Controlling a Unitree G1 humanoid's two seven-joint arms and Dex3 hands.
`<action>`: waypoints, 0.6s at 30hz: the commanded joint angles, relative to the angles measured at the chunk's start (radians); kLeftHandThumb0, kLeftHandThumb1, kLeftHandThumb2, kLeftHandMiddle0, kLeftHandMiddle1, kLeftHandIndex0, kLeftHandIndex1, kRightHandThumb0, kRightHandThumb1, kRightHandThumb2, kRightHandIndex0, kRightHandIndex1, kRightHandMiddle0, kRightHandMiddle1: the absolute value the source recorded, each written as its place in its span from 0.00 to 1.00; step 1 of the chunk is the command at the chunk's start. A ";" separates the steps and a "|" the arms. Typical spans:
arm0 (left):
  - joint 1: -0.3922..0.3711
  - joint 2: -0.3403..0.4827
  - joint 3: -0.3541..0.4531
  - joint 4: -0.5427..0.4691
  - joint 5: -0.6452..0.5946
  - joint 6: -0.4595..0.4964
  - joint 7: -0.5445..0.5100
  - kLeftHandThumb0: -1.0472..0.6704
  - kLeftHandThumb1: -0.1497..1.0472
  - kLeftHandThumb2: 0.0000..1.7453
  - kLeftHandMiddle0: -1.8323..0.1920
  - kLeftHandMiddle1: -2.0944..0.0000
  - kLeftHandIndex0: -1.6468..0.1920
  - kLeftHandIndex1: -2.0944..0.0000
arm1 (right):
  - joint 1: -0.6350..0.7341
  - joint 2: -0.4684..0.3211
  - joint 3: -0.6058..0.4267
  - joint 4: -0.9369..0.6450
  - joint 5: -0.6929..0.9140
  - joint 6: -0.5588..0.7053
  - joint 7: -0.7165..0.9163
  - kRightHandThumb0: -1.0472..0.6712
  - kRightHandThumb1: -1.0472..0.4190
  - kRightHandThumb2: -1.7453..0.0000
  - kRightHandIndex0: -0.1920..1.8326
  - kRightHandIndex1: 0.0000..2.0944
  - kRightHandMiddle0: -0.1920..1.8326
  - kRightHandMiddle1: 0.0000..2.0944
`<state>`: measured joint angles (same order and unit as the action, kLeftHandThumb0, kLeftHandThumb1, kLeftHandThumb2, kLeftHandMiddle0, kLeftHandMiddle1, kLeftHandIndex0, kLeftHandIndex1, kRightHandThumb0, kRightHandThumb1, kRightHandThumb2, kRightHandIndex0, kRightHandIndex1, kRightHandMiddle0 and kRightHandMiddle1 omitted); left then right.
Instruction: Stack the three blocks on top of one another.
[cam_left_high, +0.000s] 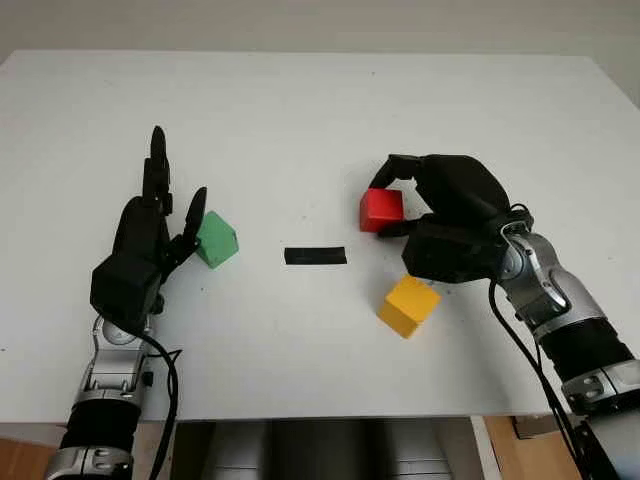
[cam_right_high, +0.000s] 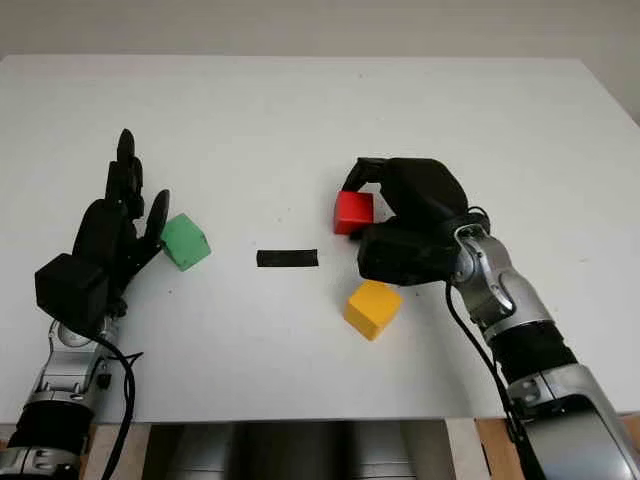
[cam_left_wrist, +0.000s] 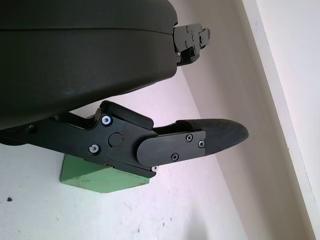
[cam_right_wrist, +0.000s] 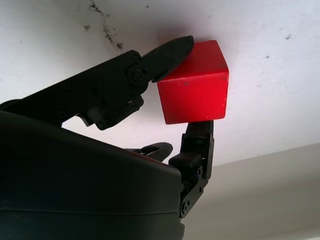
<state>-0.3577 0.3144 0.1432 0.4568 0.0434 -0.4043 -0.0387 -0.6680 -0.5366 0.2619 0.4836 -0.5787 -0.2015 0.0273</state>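
I have the right hand pinching the red block between its fingers, ready to carry it onto the yellow block at five o'clock. My left hand, open and holding nothing, waits beside the green block at nine o'clock on the table.

Bench: white, matt, smooth, with small dark specks and scuffs in the close wrist views; a strip of matt black tape lies on it. Red block, green block and yellow block: painted, satin rather than glossy, the red one with faint scuffs on its faces. Right hand and left hand: black matt plastic shells, finely textured fingertip pads, small bright metal screws; forearms behind are brushed silvery metal.
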 joint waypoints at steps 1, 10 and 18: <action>-0.003 0.006 -0.004 -0.001 0.013 -0.002 0.005 0.19 1.00 0.31 0.99 0.98 0.99 0.98 | -0.040 0.005 -0.004 0.011 0.012 -0.018 0.017 0.40 0.09 0.97 0.29 0.02 0.32 0.60; -0.004 0.004 -0.003 -0.004 0.006 -0.002 -0.008 0.18 1.00 0.30 0.99 0.98 0.99 0.98 | -0.222 0.036 -0.020 0.130 0.165 0.021 0.308 0.42 0.08 0.97 0.25 0.01 0.28 0.68; 0.007 0.002 -0.010 -0.025 0.026 0.010 0.007 0.18 1.00 0.31 0.99 0.98 0.99 0.98 | -0.300 0.045 0.007 0.133 0.170 0.054 0.435 0.39 0.08 0.97 0.26 0.02 0.28 0.69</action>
<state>-0.3579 0.3165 0.1376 0.4484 0.0698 -0.3957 -0.0342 -0.9485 -0.4958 0.2648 0.6298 -0.4157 -0.1537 0.4507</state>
